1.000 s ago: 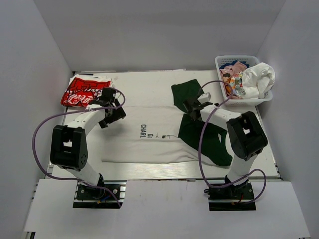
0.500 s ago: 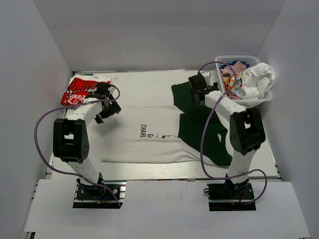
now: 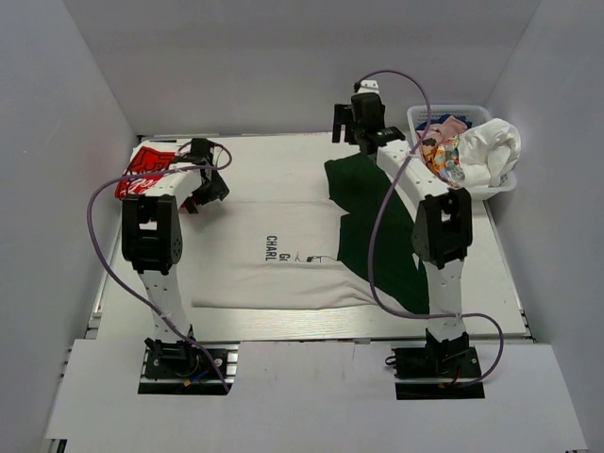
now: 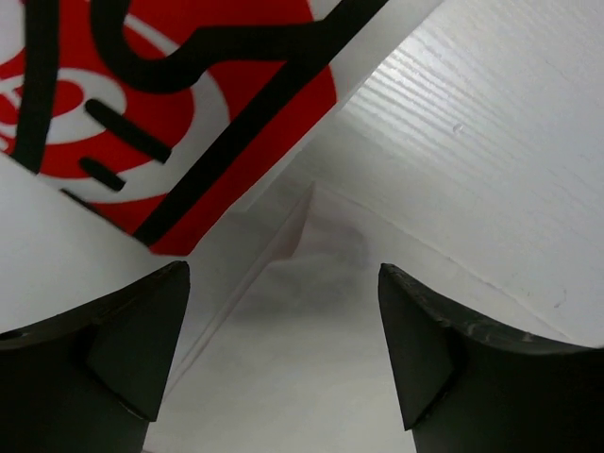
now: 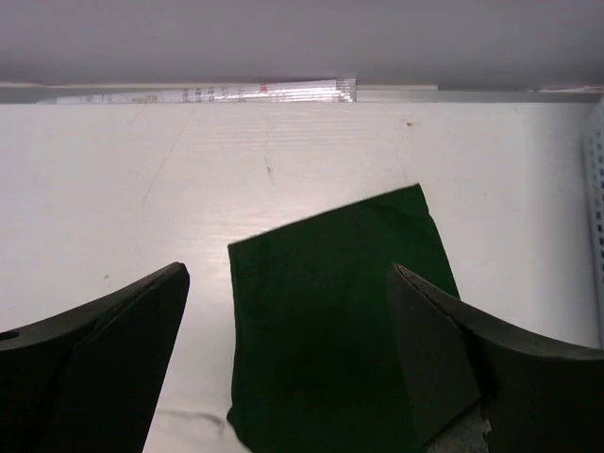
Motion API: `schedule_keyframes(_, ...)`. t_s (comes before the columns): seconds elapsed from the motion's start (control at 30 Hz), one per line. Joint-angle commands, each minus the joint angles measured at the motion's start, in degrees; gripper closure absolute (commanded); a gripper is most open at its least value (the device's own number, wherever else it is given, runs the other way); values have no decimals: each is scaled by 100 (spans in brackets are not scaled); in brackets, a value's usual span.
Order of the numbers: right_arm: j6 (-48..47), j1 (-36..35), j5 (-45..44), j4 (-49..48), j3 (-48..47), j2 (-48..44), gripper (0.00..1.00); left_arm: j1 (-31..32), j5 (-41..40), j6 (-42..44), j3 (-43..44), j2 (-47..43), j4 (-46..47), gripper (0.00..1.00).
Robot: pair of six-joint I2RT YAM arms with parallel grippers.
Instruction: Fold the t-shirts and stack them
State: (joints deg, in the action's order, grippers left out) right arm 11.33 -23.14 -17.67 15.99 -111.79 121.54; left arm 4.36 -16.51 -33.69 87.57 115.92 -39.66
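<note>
- Open and empty, the left tool (image 3: 204, 185) hangs near the far left corner of the counter (image 3: 274, 156). Its jaws are spread wide over a pointed corner of the white t-shirt (image 3: 274, 269).
- Just beside that corner lies the red-and-white printed t-shirt (image 4: 189, 94), folded at the far left corner of the counter. Whether the two cloths touch, I cannot tell.
- The right tool (image 5: 288, 274) is also spread wide with nothing between its fingers. It is held near the far edge of the counter, over the far end of the white t-shirt's dark green part.
- The white t-shirt lies flat across the middle of the counter, black text showing.
- The white t-shirt's dark green shoulder and sleeve part stretches from the far edge toward the near right.
- A white lattice basket (image 3: 418, 115) at the far right corner holds a heap of more clothes (image 3: 486, 151), white and pink among them.
</note>
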Motion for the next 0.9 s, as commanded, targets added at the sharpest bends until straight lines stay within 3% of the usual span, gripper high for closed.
schedule_keyframes(0.0, -70, 125, 176, 19, -598, 738, 10, 30, -1, 82, 322, 79, -121, 12)
schedule_keyframes(0.3, 88, 406, 649, -904, -896, 1644, 10, 83, 287, -23, 691, 783, 71, 32)
schedule_keyframes(0.4, 193, 477, 878, -904, -1404, 2153, 10, 83, 587, 38, 744, 949, 125, 51)
schedule_keyframes(0.43, 211, 511, 897, -913, -1485, 2268, 10, 83, 588, 90, 796, 1011, 125, 67)
schedule_keyframes(0.5, 255, 582, 984, -1124, -1766, 2620, 10, 83, 649, 91, 692, 1012, 72, 85)
schedule_keyframes(0.53, 281, 626, 994, -1159, -1820, 2708, 10, 83, 649, 91, 604, 1012, 168, 100)
schedule_keyframes(0.7, 212, 661, 547, -976, -2014, 2955, 10, 83, 711, 39, 173, 643, 362, 100)
schedule_keyframes(0.87, -35, 661, 106, -949, -1566, 2691, 10, 83, 658, 38, -38, 484, 433, 100)
